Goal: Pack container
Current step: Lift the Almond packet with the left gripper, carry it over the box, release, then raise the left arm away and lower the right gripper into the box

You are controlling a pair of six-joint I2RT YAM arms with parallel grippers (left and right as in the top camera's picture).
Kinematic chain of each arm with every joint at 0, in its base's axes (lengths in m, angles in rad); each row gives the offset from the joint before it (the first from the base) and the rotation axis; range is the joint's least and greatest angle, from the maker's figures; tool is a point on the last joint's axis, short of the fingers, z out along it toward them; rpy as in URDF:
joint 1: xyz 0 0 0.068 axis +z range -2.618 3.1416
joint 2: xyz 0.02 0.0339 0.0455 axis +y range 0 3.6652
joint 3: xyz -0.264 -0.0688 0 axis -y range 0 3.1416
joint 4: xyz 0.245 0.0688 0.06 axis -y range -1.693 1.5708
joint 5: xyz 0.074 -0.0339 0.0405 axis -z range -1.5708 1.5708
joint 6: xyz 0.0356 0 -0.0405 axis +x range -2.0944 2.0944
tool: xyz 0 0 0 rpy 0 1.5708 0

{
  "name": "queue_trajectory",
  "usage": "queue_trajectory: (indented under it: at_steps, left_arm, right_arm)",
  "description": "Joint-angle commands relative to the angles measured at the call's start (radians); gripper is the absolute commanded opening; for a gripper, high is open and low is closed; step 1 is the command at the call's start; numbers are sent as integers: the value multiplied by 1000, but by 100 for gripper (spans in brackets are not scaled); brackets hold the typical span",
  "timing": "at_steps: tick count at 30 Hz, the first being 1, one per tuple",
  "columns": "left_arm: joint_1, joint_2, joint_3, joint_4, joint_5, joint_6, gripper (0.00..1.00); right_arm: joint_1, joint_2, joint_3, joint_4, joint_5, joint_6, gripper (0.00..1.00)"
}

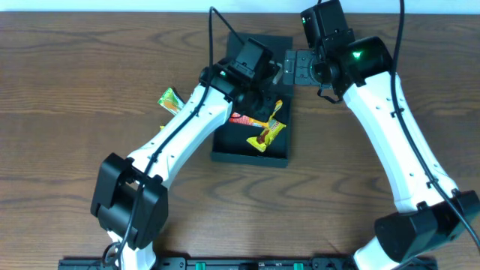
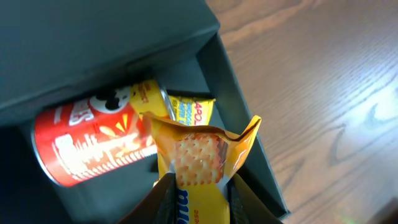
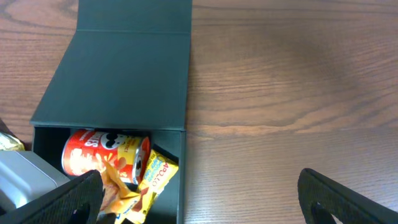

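Left wrist: L gripper (image 2: 196,194) clamps a yellow pkt (image 2: 198,155) inside the container (image 2: 244,109), by a red can (image 2: 87,144) — R gripper (image 3: 200,193) gapes wide nearby.

From overhead the left arm (image 1: 187,124) covers the upper part of the inside of the container (image 1: 251,157), so the red can (image 2: 87,146) is mostly hidden there. Left wrist view chops the yellow cracker packet (image 2: 196,155) off at the bottom edge, and its print's only partly readable.

Left fingers (image 2: 249,208) pinched (holding), left arm (image 1: 180,127) extended; right fingers (image 3: 339,194) spread wide.
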Motion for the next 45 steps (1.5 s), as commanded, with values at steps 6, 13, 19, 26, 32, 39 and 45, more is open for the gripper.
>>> queue_trajectory:
  at_steps: [6,13,19,26,32,39,45]
  left_arm:
    - [-28,3,9,53,-64,-88,27]
    - [-34,64,9,69,3,-140,40]
    - [-33,77,9,115,2,-139,51]
    - [8,53,11,124,-39,-135,49]
    - [113,-72,19,86,-127,-119,49]
    - [249,-222,18,-77,-557,-114,64]
    - [321,-229,18,-130,-567,-104,65]
  right_arm:
    - [-9,0,1,-2,37,-29,99]
    - [-9,0,1,-3,37,-60,99]
    - [-9,0,1,-3,37,-63,99]
    - [-9,0,1,-27,36,-62,99]
    - [-9,-1,1,-129,-4,-62,99]
    - [3,-1,-20,-367,-144,-26,32]
    - [97,-1,-245,-209,-295,24,1]
